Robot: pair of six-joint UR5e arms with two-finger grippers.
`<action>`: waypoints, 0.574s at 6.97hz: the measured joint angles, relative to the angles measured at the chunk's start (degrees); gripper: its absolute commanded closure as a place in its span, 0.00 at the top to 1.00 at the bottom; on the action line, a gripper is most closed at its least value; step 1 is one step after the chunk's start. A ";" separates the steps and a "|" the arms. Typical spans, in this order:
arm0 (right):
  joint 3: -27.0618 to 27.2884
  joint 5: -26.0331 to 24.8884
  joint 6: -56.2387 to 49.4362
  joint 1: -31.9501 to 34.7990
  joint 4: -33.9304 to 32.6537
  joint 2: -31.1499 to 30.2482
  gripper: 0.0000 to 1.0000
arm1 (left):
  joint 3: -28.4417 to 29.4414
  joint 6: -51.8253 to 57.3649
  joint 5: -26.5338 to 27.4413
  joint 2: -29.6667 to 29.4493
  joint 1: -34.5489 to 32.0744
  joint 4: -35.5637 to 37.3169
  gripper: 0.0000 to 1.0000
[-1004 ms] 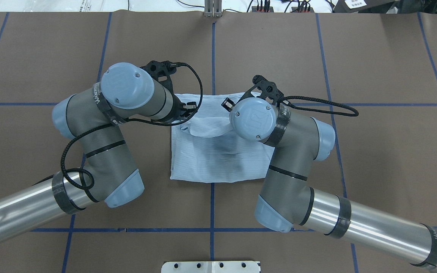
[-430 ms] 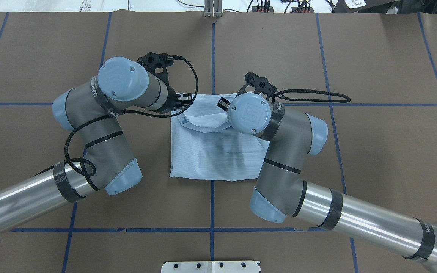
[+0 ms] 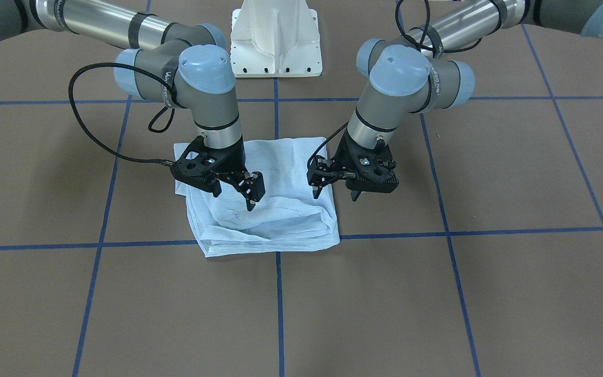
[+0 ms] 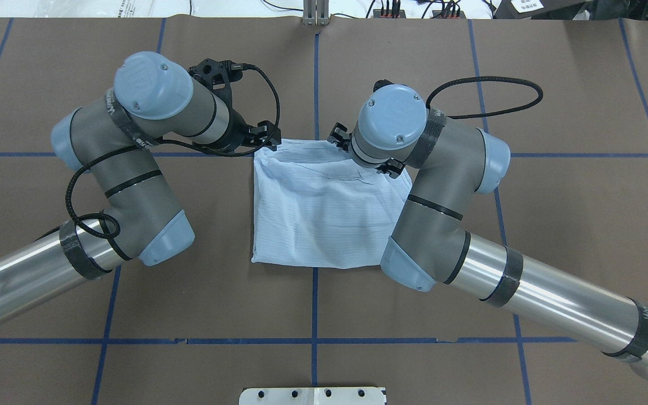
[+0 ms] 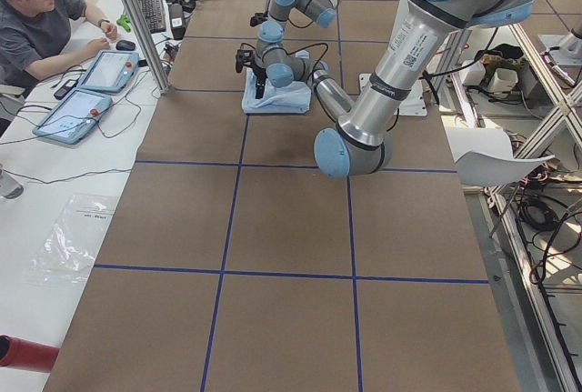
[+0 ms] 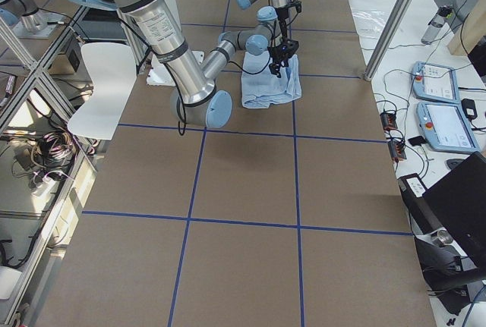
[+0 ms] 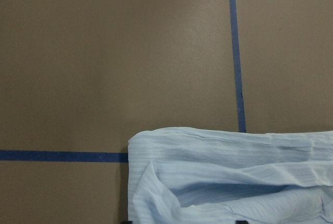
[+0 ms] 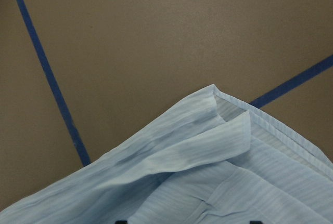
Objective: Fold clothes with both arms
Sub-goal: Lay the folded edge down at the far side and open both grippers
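Observation:
The light blue striped shirt point(image 4: 324, 214) lies folded into a rough square on the brown table, its far edge doubled over and wrinkled point(image 3: 270, 222). My left gripper point(image 3: 335, 195) is open well above the shirt's far left corner. My right gripper point(image 3: 234, 198) is open above the far right part, its fingertips well clear of the cloth. Neither holds cloth. In the overhead view the left gripper point(image 4: 266, 139) shows at the shirt's corner, and the right one is mostly hidden under its wrist. The wrist views show the folded edge point(image 7: 234, 182) and a corner point(image 8: 218, 146).
The white pedestal base point(image 3: 275, 47) stands behind the shirt. Blue tape lines point(image 4: 315, 79) grid the brown table. A metal plate point(image 4: 313, 395) sits at the near edge. An operator point(image 5: 36, 19) sits at a side desk with tablets point(image 5: 77, 110).
Both grippers carried a raised fold of shirt toward the far edge and opened. The cloth has dropped and lies flatter. Both wrists have swung outward and farther from the robot.

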 measured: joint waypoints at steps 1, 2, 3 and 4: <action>0.20 0.54 -0.84 0.26 -0.03 -0.44 1.00 | 0.27 0.07 0.94 0.23 1.78 0.11 1.00; 0.63 0.74 -1.21 0.33 -0.02 -0.97 1.00 | 0.83 0.02 2.71 0.14 3.94 0.17 1.00; 1.04 0.75 -1.38 0.35 0.04 -1.42 1.00 | 1.42 -0.05 3.85 -0.23 4.95 0.10 1.00; 1.02 0.42 -1.77 0.16 0.21 -1.54 1.00 | 1.73 -0.04 4.97 -0.53 5.31 0.00 1.00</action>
